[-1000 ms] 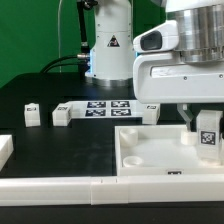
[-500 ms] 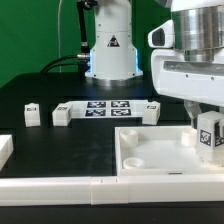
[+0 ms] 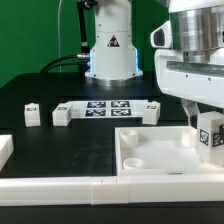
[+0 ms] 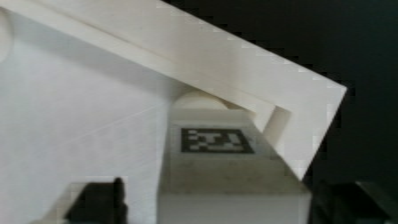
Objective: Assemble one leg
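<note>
The leg (image 3: 211, 133), a small white post with a square tag, stands upright at the near right corner of the large white panel (image 3: 150, 152). My gripper (image 3: 204, 122) straddles it from above. In the wrist view the leg (image 4: 228, 175) rises between my fingers. The dark finger (image 4: 100, 203) on one side stands clear of it with a strip of panel (image 4: 71, 110) showing between. The other finger (image 4: 352, 203) lies against the leg's side. The jaws are open around the leg.
Three more small white legs (image 3: 31, 115), (image 3: 62, 116), (image 3: 152, 110) stand on the black table at the back. The marker board (image 3: 106, 106) lies between them. Long white border strips (image 3: 60, 187) run along the front. The robot base (image 3: 110, 45) stands behind.
The jaws have opened wider around the leg. The leg and the finger beside it have barely moved.
</note>
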